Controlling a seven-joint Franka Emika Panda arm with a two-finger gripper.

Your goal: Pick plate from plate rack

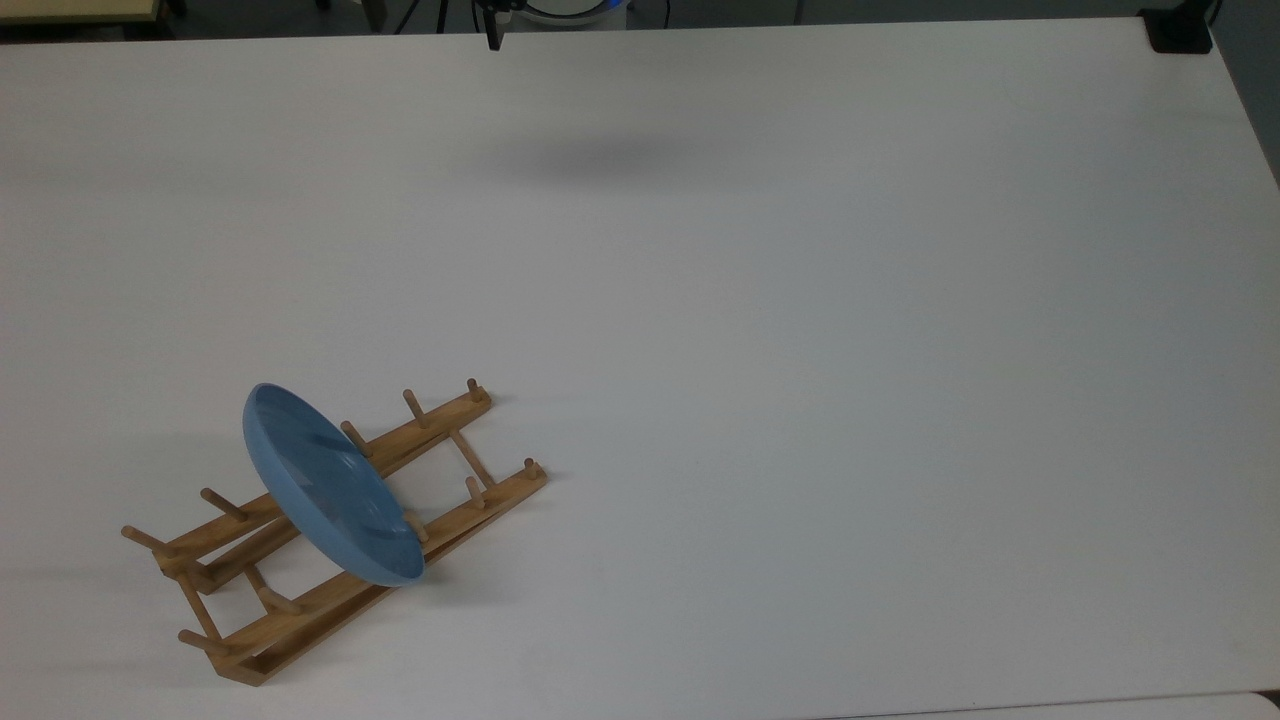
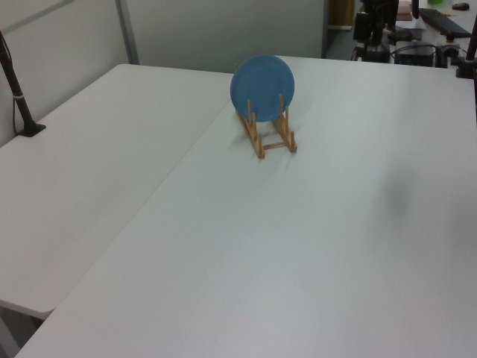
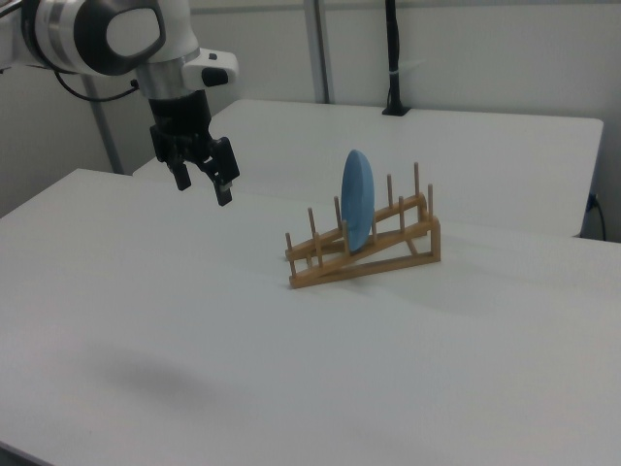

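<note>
The blue plate (image 3: 357, 212) stands on edge in the wooden plate rack (image 3: 388, 257), leaning between its upright pegs. In the top view the plate (image 1: 325, 485) sits across the middle of the rack (image 1: 470, 490), near the table's lower left. The left view shows the plate (image 2: 262, 86) face-on above the rack (image 2: 261, 142). My gripper (image 3: 204, 194) hangs open and empty above the table, well to the right view's left of the rack and about level with the plate's top. One dark fingertip (image 1: 493, 38) pokes in at the top view's upper edge.
The white table (image 1: 800, 350) stretches wide to the top view's right of the rack. A second white table (image 3: 485, 146) adjoins behind the rack, with a black post (image 3: 393, 58) on it. A black block (image 1: 1180, 30) sits at the top view's upper right corner.
</note>
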